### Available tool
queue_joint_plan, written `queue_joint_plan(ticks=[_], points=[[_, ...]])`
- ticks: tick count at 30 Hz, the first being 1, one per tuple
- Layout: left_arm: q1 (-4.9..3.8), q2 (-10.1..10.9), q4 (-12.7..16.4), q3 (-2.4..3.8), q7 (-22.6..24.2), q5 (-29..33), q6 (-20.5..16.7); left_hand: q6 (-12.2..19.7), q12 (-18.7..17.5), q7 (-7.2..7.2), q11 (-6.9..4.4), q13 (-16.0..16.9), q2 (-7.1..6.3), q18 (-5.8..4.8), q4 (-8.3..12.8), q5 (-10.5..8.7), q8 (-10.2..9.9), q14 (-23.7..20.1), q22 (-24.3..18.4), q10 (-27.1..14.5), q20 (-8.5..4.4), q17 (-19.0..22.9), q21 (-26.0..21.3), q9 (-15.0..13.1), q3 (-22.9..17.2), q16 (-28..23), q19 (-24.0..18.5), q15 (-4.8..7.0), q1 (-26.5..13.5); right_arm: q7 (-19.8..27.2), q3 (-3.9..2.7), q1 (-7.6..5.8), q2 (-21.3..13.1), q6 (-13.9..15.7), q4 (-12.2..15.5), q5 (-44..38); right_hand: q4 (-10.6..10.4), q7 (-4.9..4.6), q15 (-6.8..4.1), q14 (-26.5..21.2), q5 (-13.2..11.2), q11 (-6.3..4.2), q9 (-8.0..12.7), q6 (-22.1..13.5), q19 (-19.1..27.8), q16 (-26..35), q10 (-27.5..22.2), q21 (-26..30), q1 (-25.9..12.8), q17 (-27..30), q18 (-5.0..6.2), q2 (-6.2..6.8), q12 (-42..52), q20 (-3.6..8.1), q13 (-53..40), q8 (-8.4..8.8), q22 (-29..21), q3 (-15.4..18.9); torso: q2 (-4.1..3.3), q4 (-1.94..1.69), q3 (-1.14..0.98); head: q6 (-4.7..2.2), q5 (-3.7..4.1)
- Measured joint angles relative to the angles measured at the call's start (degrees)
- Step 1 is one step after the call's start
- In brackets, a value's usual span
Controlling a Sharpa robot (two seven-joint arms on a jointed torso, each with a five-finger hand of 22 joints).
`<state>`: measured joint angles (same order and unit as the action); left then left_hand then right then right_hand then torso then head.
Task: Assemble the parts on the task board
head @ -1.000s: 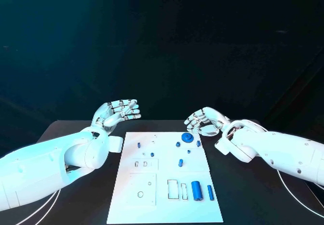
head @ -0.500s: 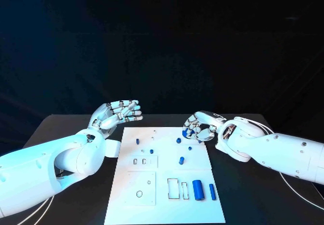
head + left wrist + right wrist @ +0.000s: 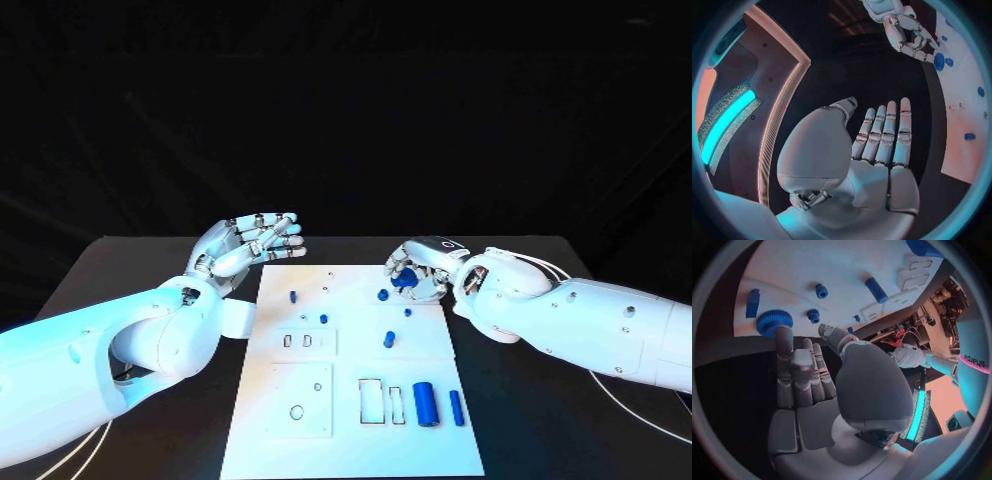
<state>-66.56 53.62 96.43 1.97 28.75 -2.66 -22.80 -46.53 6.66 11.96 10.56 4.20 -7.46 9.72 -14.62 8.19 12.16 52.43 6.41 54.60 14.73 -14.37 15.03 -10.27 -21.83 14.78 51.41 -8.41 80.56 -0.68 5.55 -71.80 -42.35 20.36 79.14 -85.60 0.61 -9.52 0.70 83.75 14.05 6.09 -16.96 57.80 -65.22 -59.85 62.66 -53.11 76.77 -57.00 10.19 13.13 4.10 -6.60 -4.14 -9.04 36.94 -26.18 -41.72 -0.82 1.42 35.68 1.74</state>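
Task board [image 3: 353, 400] lies flat on the black tabletop [image 3: 548, 430] between both arms. Right hand [image 3: 421, 272] curls its fingers [image 3: 784, 347] against a round blue ribbed part [image 3: 774, 321] at the board's far edge. Left hand [image 3: 253, 240] hovers beside the board, fingers [image 3: 889, 130] straight and together, holding nothing.

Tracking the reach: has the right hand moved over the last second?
Yes. The right hand has come nearer, from beyond the task board's far edge to over its far right corner.
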Motion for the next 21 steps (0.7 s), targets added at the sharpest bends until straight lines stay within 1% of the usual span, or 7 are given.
queue_joint_plan(ticks=[1,2,3,10,11,15,21], points=[[0.0,0.0,0.1,0.04,0.0,0.0,0.0,0.0,0.0,0.01,0.0,0.0,0.0,0.0,0.0,0.0,0.0,0.0,0.0,0.0,0.0,0.0,0.0,0.0,0.0,0.0,0.0,0.0,0.0,-0.3,0.0,-0.01,0.2,-0.1,-0.1,-0.3,-0.2,0.1,0.0,0.0,0.0,-0.03,-0.1,-0.1,-0.7,-1.8,-0.2,-1.2,0.0,-1.6,-0.08,0.0,0.0,-0.05,0.0,0.21,1.6,0.2,-0.08,-0.03,0.0,0.01,-0.01],[0.0,0.0,0.2,0.07,0.0,0.0,0.1,0.0,0.0,0.01,0.0,0.0,0.0,0.0,0.0,0.0,0.0,0.0,0.0,0.0,0.0,0.0,0.0,0.0,0.0,0.0,0.0,0.0,0.0,-0.5,0.0,-0.02,0.3,-0.1,-0.1,-0.6,-0.3,0.21,0.0,0.0,0.0,-0.04,-0.2,-0.2,-1.2,-3.0,-0.2,-2.0,0.2,-2.6,-0.7,0.18,0.0,-0.07,0.0,0.21,2.7,0.3,-0.13,-0.05,0.01,0.03,-0.03],[0.0,0.0,0.2,0.1,0.0,0.0,0.1,0.0,0.0,0.01,0.0,0.0,0.0,0.0,0.0,0.0,0.0,0.0,0.0,0.0,0.0,0.0,0.0,0.0,0.0,0.0,0.0,0.0,0.0,-0.7,0.0,-0.03,0.4,-0.2,-0.2,-0.9,-0.5,0.29,0.0,0.0,-0.1,-0.05,-0.3,-0.3,-1.4,-3.7,-0.5,-2.4,0.2,-3.1,-0.91,0.22,0.0,-0.13,0.0,0.21,3.2,0.5,-0.2,-0.08,0.02,0.04,-0.05],[-0.01,0.2,0.6,0.25,0.0,-0.1,0.2,0.0,0.0,0.01,0.0,0.0,0.0,0.0,0.0,0.0,0.0,0.0,0.0,0.0,0.0,0.0,0.0,0.0,0.0,0.0,0.0,0.0,0.0,-2.3,0.0,-0.04,1.2,-1.3,-0.7,-2.5,-1.0,0.29,0.0,0.0,-0.2,-0.05,-0.7,-0.3,-3.5,-8.7,-0.9,-6.1,0.2,-7.6,-1.05,0.22,0.0,-0.16,-0.1,0.47,8.4,1.4,-0.47,-0.29,0.08,0.15,-0.01],[-0.01,0.3,0.6,0.27,0.0,-0.1,0.3,0.0,0.0,0.01,0.0,0.0,0.0,0.0,0.0,0.0,0.0,0.0,0.0,0.0,0.0,0.0,0.0,0.0,0.0,0.0,0.0,0.0,0.0,-2.5,0.0,-0.05,1.4,-1.5,-0.8,-2.7,-1.2,0.29,0.01,0.0,-0.2,-0.05,-0.8,-0.3,-3.9,-9.2,-0.9,-6.5,0.2,-8.0,-1.75,0.22,0.1,-0.18,-0.1,0.47,9.0,1.5,-0.48,-0.3,0.09,0.15,0.0],[-0.01,0.3,0.8,0.31,0.0,-0.1,0.4,0.0,0.0,0.01,0.2,0.0,0.0,0.0,0.0,0.0,0.0,-0.2,0.0,0.2,0.0,-0.1,0.2,0.0,0.0,0.0,0.0,-0.22,0.0,-3.1,0.0,-0.05,2.0,-2.1,-1.4,-3.2,-1.3,0.29,0.01,0.0,-0.2,-0.05,-1.0,-0.3,-5.1,-11.8,-0.9,-8.7,0.2,-10.3,-1.8,0.2,0.3,-0.16,-0.2,0.47,11.9,1.7,-0.51,-0.29,0.07,0.1,-0.07],[-0.03,0.3,0.9,0.32,0.0,-0.1,0.6,0.0,-0.2,0.01,0.2,0.0,0.0,0.0,0.2,0.0,0.0,-0.2,0.0,0.2,0.0,-0.2,0.2,0.0,-0.2,0.0,0.0,-0.22,0.0,-3.9,0.04,-0.05,3.1,-3.2,-2.7,-3.8,-1.6,0.3,0.14,0.1,-0.2,-0.05,-1.1,-0.3,-5.7,-13.1,-0.8,-9.8,0.5,-11.4,-1.8,-0.09,0.3,-0.39,-0.2,0.67,13.5,1.4,-0.52,-0.37,0.07,0.08,-0.04]])
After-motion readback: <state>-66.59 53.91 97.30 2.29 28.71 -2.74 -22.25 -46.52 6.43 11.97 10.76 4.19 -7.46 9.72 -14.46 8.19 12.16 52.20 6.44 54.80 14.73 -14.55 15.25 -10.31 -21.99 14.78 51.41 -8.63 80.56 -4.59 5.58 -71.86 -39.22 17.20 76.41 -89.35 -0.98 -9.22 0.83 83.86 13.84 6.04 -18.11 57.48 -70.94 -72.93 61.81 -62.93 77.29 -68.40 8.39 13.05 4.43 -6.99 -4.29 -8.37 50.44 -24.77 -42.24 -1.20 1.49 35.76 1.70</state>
